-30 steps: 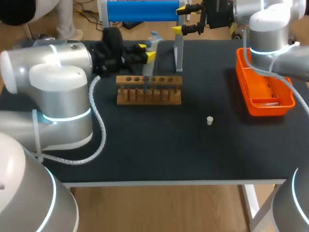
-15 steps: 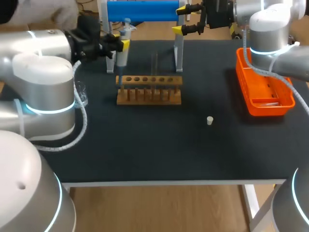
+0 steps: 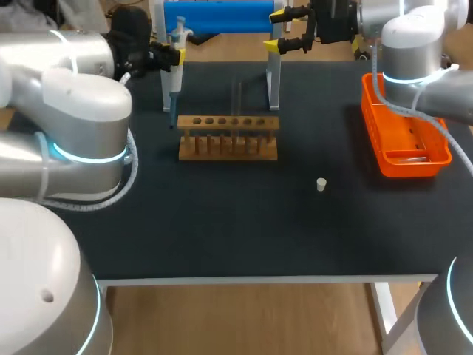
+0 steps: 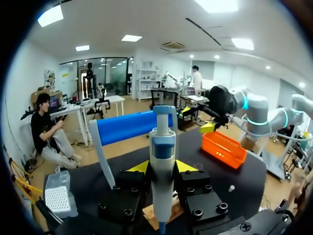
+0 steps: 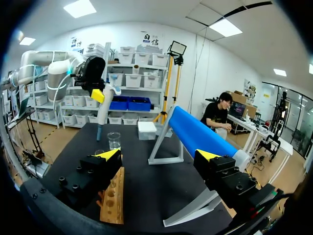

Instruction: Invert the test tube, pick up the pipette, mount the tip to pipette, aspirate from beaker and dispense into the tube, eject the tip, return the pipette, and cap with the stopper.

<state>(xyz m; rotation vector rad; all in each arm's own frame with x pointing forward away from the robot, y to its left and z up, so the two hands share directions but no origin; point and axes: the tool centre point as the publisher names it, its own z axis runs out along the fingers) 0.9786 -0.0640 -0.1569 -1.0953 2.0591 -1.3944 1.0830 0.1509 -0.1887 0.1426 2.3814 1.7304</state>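
At your far left, the left gripper (image 3: 167, 56) had its fingers closed on the white-and-blue pipette (image 4: 162, 147), holding it upright above the black surface (image 3: 222, 222), to the left of the wooden test tube rack (image 3: 228, 137). A slim blue tip (image 5: 98, 132) sat on the pipette's lower end, so mounting looked done. The step in hand fell somewhere between aspirating and ejecting, though you could not tell from these views whether liquid had gone into the tube. The small glass beaker (image 5: 114, 140) stood on the surface near the pipette. The clear test tube (image 3: 236, 97) stood upright in the rack, uncapped. Behind the rack was the blue cylinder on white legs (image 3: 218, 16). Just right of it, the right gripper (image 3: 277, 29) hung with its fingers wide apart and empty. The small white stopper (image 3: 321, 184) lay alone on the surface, right of the rack, and the orange plastic tray (image 3: 410, 166) sat at the far right. If the tube was filled, your next move would call for ejecting the tip clear of the rack; if not, a straight descent into the beaker.
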